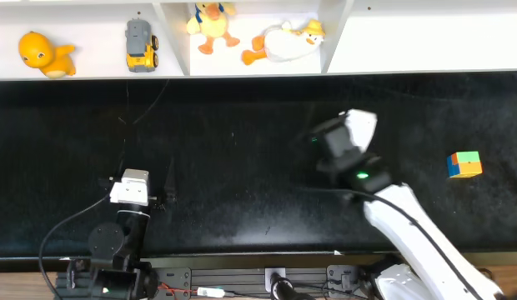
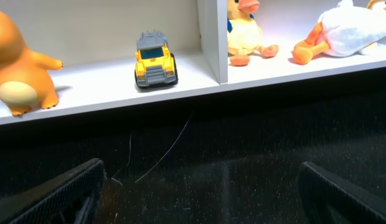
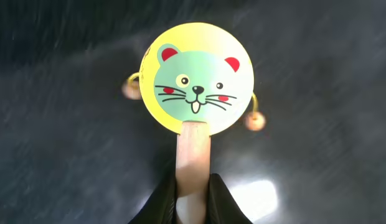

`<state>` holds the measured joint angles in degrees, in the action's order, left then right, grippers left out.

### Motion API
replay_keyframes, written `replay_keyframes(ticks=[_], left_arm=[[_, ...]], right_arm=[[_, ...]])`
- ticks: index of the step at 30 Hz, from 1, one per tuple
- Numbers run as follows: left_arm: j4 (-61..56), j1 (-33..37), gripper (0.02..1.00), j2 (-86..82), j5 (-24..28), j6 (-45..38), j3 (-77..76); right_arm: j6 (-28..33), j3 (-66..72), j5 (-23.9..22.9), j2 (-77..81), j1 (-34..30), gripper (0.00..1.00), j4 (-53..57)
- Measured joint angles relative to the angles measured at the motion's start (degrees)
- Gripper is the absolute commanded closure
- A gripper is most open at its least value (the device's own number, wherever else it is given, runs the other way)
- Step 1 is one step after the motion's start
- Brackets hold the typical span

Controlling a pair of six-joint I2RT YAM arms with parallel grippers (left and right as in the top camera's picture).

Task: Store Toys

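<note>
My right claw (image 3: pixel 193 190) is clenched on the wooden handle (image 3: pixel 193 149) of the rattle drum (image 3: pixel 197 84). The cat face is turned up at my camera, a bead (image 3: pixel 254 120) dangling off each side, dark table (image 1: pixel 242 167) underneath. From above, that claw (image 1: pixel 346 137) sits right of centre, about midway between the near edge and the shelf (image 1: pixel 409 37) along the far side. So this reads as the carry step: drum in hand, not yet stored.

Out on the left, my left claw (image 2: pixel 202 193) is released, jaws spread wide with nothing between them, parked near the near edge and facing the shelf.

The shelf is filling up: orange figure (image 1: pixel 46 52) and yellow truck (image 1: pixel 141 46) in the left bay, yellow plush duck (image 1: pixel 213 23) and white plush duck (image 1: pixel 283 42) in the middle one. The right bay looks bare, so I'd aim there: reach far, clear the shelf lip, set the drum flat, then let go.

The coloured cube (image 1: pixel 464 164) waits far right on the table, likely my next pick.
</note>
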<state>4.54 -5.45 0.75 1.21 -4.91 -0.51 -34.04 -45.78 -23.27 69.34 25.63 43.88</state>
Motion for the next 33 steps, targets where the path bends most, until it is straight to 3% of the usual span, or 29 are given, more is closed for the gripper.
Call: replay_keyframes(ticks=[8,15,27,31,33], left_arm=[[0.0,0.0,0.02,0.0,0.0,0.0,0.0],[0.0,0.0,0.02,0.0,0.0,0.0,0.0],[0.0,0.0,0.02,0.0,0.0,0.0,0.0],[0.0,0.0,0.02,0.0,0.0,0.0,0.0],[0.0,0.0,0.02,0.0,0.0,0.0,0.0]], right_arm=[[23.7,-6.8,7.2,1.6,-19.6,0.958,-1.0],[37.1,-20.3,12.7,11.8,-23.6,0.958,-5.3],[41.6,-32.7,17.0,31.7,-22.3,0.921,-11.2],[41.6,-36.1,18.2,35.8,-20.9,0.866,-12.5],[41.6,-36.8,18.4,36.5,-20.4,0.774,-13.2]])
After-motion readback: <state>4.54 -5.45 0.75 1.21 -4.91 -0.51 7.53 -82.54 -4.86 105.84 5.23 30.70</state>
